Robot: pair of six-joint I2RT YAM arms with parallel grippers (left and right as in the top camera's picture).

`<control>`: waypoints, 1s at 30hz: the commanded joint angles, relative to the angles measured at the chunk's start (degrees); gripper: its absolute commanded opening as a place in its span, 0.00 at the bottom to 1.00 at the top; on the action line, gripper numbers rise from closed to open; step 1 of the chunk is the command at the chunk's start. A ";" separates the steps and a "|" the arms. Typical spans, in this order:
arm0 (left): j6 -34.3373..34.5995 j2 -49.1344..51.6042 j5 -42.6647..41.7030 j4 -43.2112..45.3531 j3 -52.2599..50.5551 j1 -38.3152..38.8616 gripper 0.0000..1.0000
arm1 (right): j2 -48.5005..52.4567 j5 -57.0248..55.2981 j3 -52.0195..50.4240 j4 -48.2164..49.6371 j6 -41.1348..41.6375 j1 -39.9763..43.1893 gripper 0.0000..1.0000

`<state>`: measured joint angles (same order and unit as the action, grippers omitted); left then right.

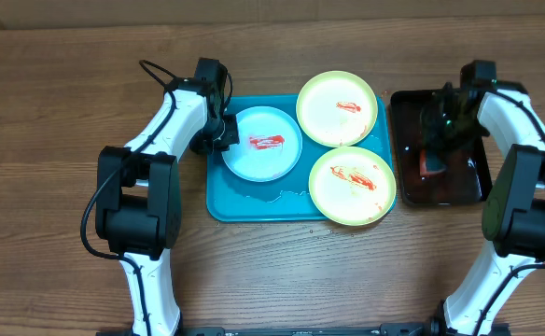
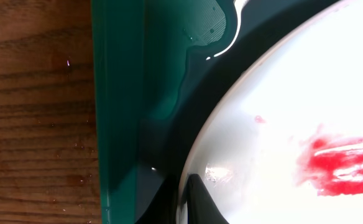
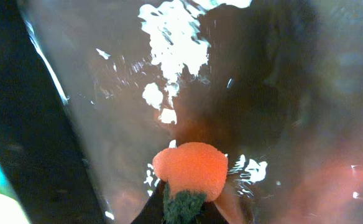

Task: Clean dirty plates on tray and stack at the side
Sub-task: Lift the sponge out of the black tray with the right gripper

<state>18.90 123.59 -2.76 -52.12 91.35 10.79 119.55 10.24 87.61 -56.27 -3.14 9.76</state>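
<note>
1. The left claw (image 1: 220, 137) is left of centre in the overhead view. Its jaws are drawn tight on the left rim of the blue-white plate (image 1: 263, 154). In the left wrist view, a dark fingertip (image 2: 199, 200) lies over that rim at the bottom of the frame.
2. The blue-white plate is round, smooth, glossy plastic. It lies in the left half of the tray (image 1: 244, 210) and has a red sauce smear (image 1: 266, 142) near its middle.
3. The tray is turquoise and rectangular, with rounded corners and a raised rim. It sits mid-frame on the wood-grain table (image 1: 67, 75). A thin film of water (image 1: 277, 196) lies on its floor at the lower left.
4. There are two yellow-green plates, both round and streaked with red. The upper plate (image 1: 324, 117) overhangs the tray's top rim. The lower plate (image 1: 342, 201) overhangs the bottom right corner. Their edges meet.
5. The black tray (image 1: 468, 182) sits just right of the turquoise one. It is smaller, glossy and wet, with bright glints.
6. The right claw (image 1: 433, 161) is down inside the black tray. It is clamped on a sponge (image 3: 191, 169) that is orange and rounded, with a dark green scouring side between the fingers. Whether the sponge touches the wet floor cannot be told.
</note>
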 commanded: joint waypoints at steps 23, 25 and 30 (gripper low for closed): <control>-0.04 1.64 1.68 0.76 -1.64 0.13 0.04 | -0.85 -7.26 5.88 -6.01 -0.72 0.37 0.43; -0.04 1.64 1.68 0.76 -1.64 0.13 0.04 | -0.85 -7.21 5.01 -5.55 -1.49 0.37 0.43; -0.04 1.64 1.68 0.76 -1.64 0.13 0.04 | -0.81 -7.17 0.02 -0.70 -1.62 0.35 0.33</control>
<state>18.90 123.59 -2.76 -52.01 91.31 10.79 119.52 3.64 90.37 -58.17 -4.14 9.76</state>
